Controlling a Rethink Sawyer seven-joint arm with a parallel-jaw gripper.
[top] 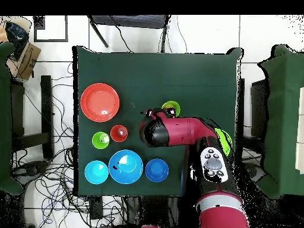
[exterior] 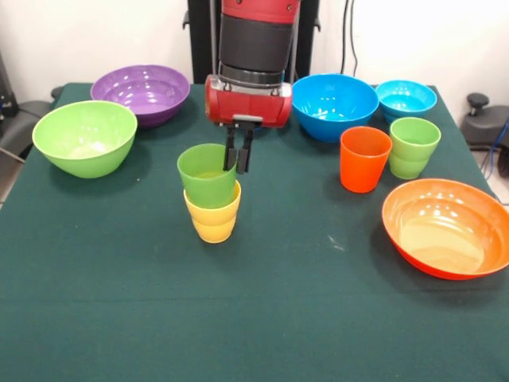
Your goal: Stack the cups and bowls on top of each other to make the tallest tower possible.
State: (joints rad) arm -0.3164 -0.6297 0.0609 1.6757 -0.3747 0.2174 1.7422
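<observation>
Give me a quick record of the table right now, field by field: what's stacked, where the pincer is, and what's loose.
stack: green cup sits tilted in the yellow cup
pincer: pincer at the green cup's rim, one finger inside; grip unclear
loose cups: orange cup, light green cup, side by side
loose bowls: lime bowl, purple bowl, blue bowl, turquoise bowl, orange bowl
bowl tower: none yet

Bright, even overhead light is falling on the dark green cloth surface point(exterior: 262, 318), casting only soft, short shadows. White glare spots are showing inside the glossy orange plastic bowl point(exterior: 447, 228) and the glossy large blue plastic bowl point(exterior: 335, 105).
</observation>
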